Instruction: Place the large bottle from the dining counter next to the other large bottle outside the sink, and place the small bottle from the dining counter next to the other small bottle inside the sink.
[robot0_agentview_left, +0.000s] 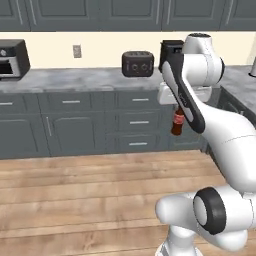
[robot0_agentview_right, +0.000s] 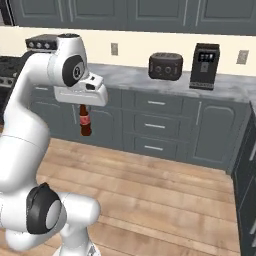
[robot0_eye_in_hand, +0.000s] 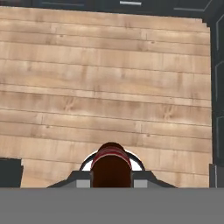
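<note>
The small bottle (robot0_agentview_left: 177, 123), dark brown with a red label, hangs upright in the air over the wooden floor, in front of the grey cabinets. My gripper (robot0_agentview_left: 177, 108) is shut on its neck from above. In the right base view the small bottle (robot0_agentview_right: 85, 125) hangs under the white hand, with the gripper (robot0_agentview_right: 83, 107) around its top. Looking down in the hand view, the bottle's dark brown neck and shoulders (robot0_eye_in_hand: 111, 166) sit between the fingertips (robot0_eye_in_hand: 78, 180), with floor planks far below. The large bottles, the other small bottle, the sink and the dining counter are out of view.
A marble worktop (robot0_agentview_left: 75, 78) on grey drawers runs along the back wall. On it stand a dark toaster (robot0_agentview_right: 165, 66), a black coffee machine (robot0_agentview_right: 204, 66) and a microwave (robot0_agentview_left: 12, 59). More dark cabinets (robot0_agentview_right: 247, 165) close off the right side. Wooden floor (robot0_agentview_left: 90, 200) lies in front.
</note>
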